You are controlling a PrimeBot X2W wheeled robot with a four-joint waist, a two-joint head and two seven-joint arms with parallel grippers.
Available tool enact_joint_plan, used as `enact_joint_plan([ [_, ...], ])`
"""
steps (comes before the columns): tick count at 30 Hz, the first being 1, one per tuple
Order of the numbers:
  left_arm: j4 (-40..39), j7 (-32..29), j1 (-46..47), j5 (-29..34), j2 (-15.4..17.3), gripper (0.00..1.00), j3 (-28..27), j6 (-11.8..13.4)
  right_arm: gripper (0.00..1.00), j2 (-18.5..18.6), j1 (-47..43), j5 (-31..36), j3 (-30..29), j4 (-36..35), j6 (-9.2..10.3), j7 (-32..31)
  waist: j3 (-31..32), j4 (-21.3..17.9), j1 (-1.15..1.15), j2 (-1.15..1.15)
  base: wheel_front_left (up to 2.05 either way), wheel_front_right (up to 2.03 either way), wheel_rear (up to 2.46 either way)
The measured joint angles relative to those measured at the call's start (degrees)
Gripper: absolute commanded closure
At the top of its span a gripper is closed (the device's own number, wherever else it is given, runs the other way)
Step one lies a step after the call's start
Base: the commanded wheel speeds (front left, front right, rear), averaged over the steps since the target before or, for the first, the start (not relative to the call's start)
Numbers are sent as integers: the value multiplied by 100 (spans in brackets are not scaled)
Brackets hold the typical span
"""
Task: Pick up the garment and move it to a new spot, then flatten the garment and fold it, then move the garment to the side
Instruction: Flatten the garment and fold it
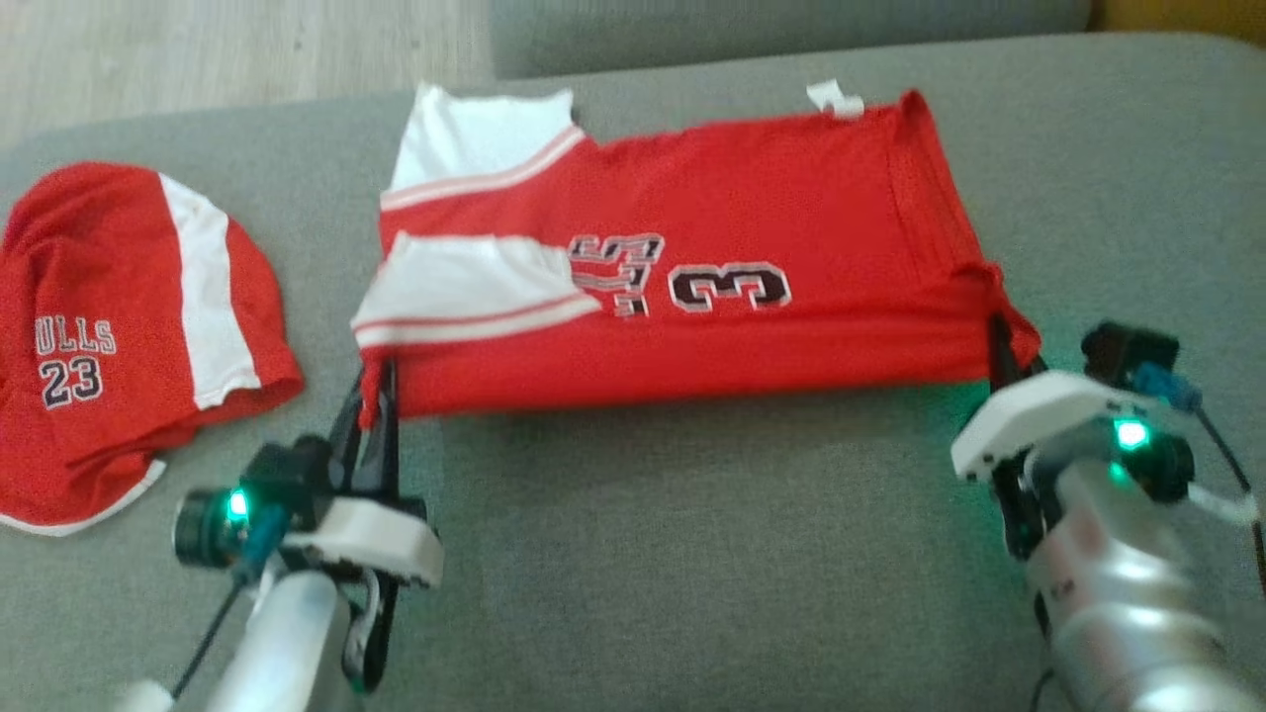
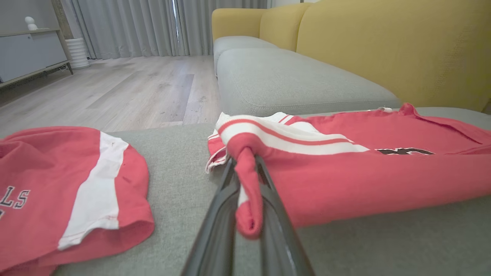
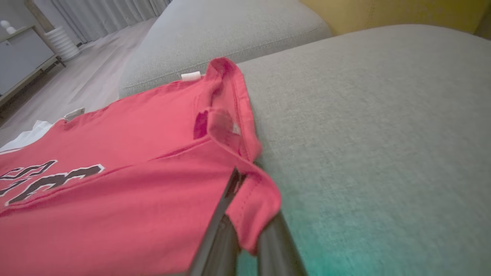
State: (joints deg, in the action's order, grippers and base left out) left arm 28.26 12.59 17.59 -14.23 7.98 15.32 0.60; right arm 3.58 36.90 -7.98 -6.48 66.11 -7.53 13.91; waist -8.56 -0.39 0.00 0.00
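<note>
Nearest: bare grey seat cushion (image 1: 692, 554) in front of both arms.

Left gripper (image 1: 381, 391), fingers pressed together on the near left corner of the red garment (image 1: 752, 336); a roll of red cloth is bunched between them in the left wrist view (image 2: 245, 191). Right gripper (image 1: 999, 346) likewise pinched on the near right corner, with a hem flap folded over one finger.

The garment lies on the cushion between the grippers. Its long axis runs left to right across the head view, with the white panels with red stripes at the robot's left and the stitched red band at its right. Print at mid-cloth: a black, white-edged "3" (image 1: 730, 287); the lettering beside it is too blurred to read. A small white tag (image 1: 834, 97) sits at the far edge.

To the left, apart from the garment: a second red piece (image 1: 129, 336) with a white stripe, reading "ULLS" over "23".

Beyond: another grey cushion (image 2: 291, 76), a yellow sofa back (image 2: 383, 50), wood floor (image 2: 134, 88), grey curtains (image 2: 134, 27) and a low cabinet (image 2: 30, 50).
</note>
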Motion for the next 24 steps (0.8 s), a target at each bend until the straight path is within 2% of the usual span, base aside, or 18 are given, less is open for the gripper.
enact_joint_plan([
  [3, -127, -51, -339, -45, -13, 100, 36, 27, 100, -14, -374, -24, -129, -100, 0, 12, 185, -9, 0, 0, 0, 0, 0],
  [8, -445, -215, -952, -143, -36, 100, 146, 125, 100, -38, -955, -433, 12, -409, 0, -310, 485, -23, -1, 0, 0, 0, 0],
  [14, -937, -433, -1551, -200, -54, 100, 188, 250, 100, -53, -1607, -717, 45, -1140, 0, -702, 750, -55, -1, 0, 0, 0, 0],
  [20, -1148, -614, -1752, -244, -52, 100, 321, 294, 100, -90, -2257, -816, -55, -1957, 0, -1115, 831, -76, -1, 0, 0, 0, 0],
  [21, -1159, -658, -1762, -242, -46, 59, 331, 300, 89, -91, -2331, -816, -78, -2107, 0, -1173, 833, -80, 0, 0, 0, 0, 0],
  [22, -1170, -664, -1769, -241, -44, 9, 334, 313, 0, -91, -2398, -815, -83, -2270, 0, -1203, 830, -84, 0, 0, 0, 0, 0],
  [23, -1198, -657, -1777, -235, -43, 0, 331, 361, 0, -91, -2451, -826, -74, -2440, 0, -1254, 824, -91, -1, 0, 0, 0, 0],
  [24, -1215, -644, -1778, -234, -42, 0, 325, 391, 0, -91, -2499, -862, -16, -2616, 0, -1310, 811, -97, -1, 0, 0, 0, 0],
])
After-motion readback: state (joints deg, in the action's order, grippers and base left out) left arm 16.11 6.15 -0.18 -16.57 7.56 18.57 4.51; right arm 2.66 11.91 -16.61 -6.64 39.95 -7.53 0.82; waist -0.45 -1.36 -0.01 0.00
